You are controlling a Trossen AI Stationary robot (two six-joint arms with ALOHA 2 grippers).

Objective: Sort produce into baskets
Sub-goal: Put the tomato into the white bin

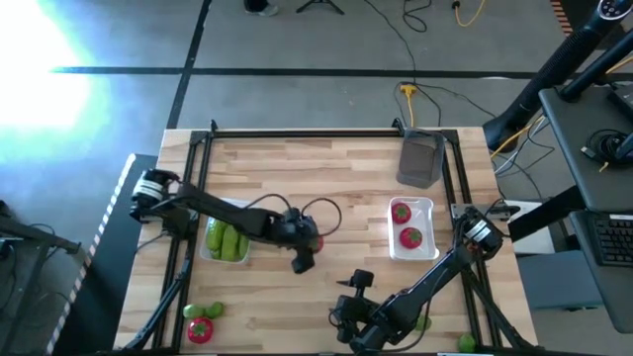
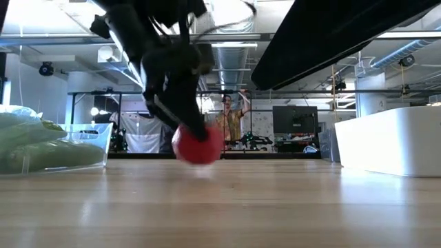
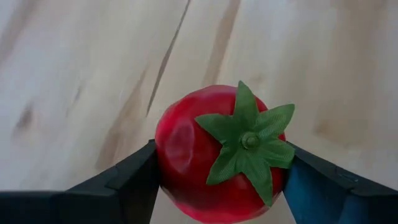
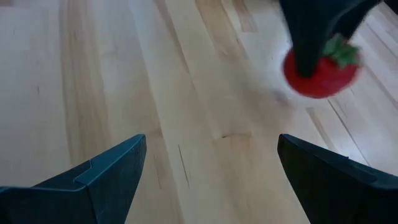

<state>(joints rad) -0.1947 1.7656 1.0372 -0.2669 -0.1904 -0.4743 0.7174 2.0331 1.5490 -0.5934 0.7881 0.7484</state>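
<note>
- Produce is partly sorted: I see the clear shallow rectangular tray point(image 1: 240, 256) at my left holding long green cucumbers point(image 1: 226, 239), the whitish tray point(image 1: 427, 211) at right holding two tomatoes point(image 1: 406, 224).
- Left gripper point(image 3: 217, 180) clenches a round red tomato with green star-shaped top point(image 3: 221, 155), mid-table, just above the wood.
- Right gripper point(image 4: 211, 171) is spread wide, holding nothing, near the front edge.

Left gripper point(image 1: 310, 244) hides most of its tomato point(image 1: 316, 241).
</note>
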